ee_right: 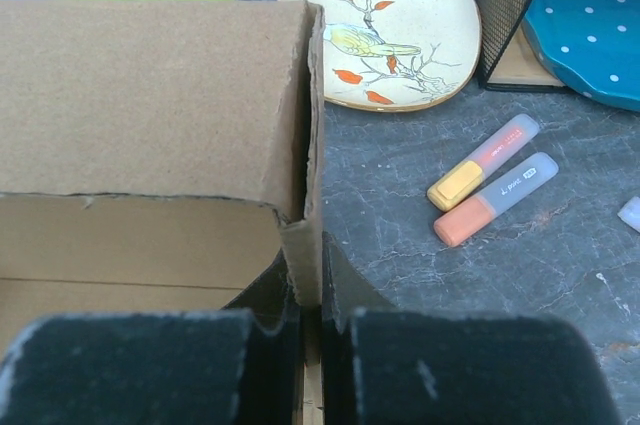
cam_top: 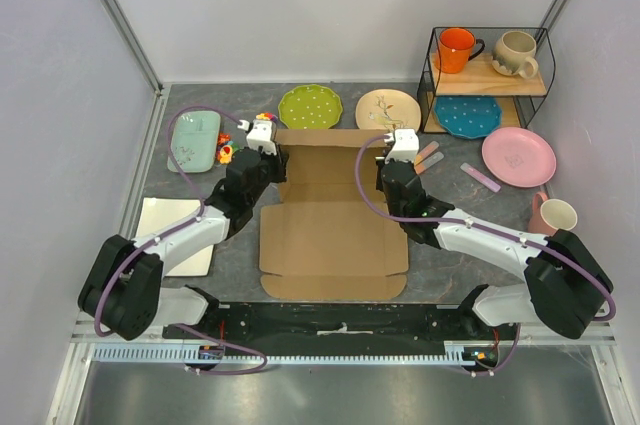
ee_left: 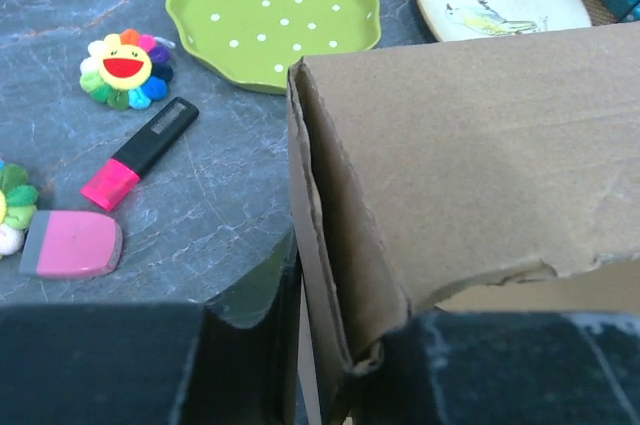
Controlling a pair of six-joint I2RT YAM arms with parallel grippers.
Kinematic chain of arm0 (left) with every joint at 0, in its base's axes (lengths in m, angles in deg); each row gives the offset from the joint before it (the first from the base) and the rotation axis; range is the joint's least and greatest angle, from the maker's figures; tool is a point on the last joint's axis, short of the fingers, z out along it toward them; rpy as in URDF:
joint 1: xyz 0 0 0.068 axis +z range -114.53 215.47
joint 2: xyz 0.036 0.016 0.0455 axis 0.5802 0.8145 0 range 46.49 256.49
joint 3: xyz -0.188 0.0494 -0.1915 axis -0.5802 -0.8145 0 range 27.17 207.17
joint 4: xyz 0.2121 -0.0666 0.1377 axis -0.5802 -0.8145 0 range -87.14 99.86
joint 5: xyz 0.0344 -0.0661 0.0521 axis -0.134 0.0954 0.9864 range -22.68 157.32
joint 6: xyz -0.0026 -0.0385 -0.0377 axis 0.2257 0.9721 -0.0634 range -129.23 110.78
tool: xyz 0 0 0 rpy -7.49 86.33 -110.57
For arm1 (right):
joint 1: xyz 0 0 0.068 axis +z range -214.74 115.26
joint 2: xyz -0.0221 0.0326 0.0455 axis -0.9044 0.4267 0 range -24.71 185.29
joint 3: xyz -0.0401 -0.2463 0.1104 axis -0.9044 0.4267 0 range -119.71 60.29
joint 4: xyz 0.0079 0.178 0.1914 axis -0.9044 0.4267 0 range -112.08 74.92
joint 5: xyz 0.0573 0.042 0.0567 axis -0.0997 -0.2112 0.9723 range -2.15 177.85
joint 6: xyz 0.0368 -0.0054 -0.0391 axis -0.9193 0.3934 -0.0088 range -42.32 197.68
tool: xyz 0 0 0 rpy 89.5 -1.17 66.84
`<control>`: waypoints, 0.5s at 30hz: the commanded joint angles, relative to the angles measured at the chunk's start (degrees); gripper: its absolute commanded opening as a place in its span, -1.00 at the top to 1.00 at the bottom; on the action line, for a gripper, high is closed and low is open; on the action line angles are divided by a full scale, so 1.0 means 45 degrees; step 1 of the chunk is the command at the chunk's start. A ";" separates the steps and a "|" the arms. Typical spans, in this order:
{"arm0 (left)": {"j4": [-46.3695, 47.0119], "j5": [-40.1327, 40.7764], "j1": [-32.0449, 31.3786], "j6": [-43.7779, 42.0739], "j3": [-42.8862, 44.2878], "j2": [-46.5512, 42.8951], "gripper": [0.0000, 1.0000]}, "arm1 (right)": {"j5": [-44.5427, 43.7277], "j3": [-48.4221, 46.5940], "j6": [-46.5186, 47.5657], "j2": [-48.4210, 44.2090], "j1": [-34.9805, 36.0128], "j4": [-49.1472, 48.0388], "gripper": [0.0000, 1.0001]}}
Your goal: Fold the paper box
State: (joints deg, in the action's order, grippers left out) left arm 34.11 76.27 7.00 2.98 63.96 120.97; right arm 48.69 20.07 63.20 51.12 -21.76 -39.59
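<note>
Raising walls on the brown corrugated cardboard box (cam_top: 333,235) seemed underway: one was clamped by the right pincer (ee_right: 312,317), left pincer (ee_left: 345,345) hold couldn't be told. Steady inward folding was probably needed next.

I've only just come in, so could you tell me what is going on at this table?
Two robot arms are folding the paper box, a brown cardboard cut-out. Its far wall stands upright, while the near flaps lie flat on the table. The right gripper is shut on the wall's right corner; the left gripper straddles the left corner, though a firm pinch cannot be confirmed.
</note>
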 commanded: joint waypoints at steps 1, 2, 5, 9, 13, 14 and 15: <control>0.1015 0.0627 -0.0002 -0.0232 -0.0090 0.0207 0.70 | 0.0108 -0.0533 -0.0356 -0.0270 -0.0001 -0.0736 1.00; 0.1056 0.0667 -0.0002 -0.0252 -0.0130 0.0227 0.84 | 0.0108 -0.0533 -0.0356 -0.0250 -0.0001 -0.0736 1.00; 0.1446 0.0823 -0.0060 -0.0446 -0.0208 0.0421 0.97 | 0.0108 -0.0533 -0.0376 -0.0192 -0.0001 -0.0736 1.00; 0.1682 0.1231 -0.0197 -0.0507 -0.0209 0.0539 0.96 | 0.0088 -0.0514 -0.0376 -0.0152 -0.0001 -0.0736 1.00; 0.1037 0.1370 -0.0217 -0.0271 0.0007 0.0229 0.20 | 0.0030 -0.0553 -0.0318 -0.0172 -0.0001 -0.0755 1.00; 0.1095 0.1332 -0.0217 -0.0233 -0.0051 0.0111 -0.08 | 0.0030 -0.0572 -0.0337 -0.0172 -0.0001 -0.0736 1.00; 0.1095 0.1273 -0.0217 -0.0213 -0.0091 0.0013 -0.17 | 0.0010 -0.0592 -0.0298 -0.0172 -0.0001 -0.0736 1.00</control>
State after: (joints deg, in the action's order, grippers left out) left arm 36.88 80.71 6.08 0.95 63.20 123.00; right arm 48.93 20.07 63.65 51.12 -21.82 -38.83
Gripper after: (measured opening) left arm 0.481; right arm 0.059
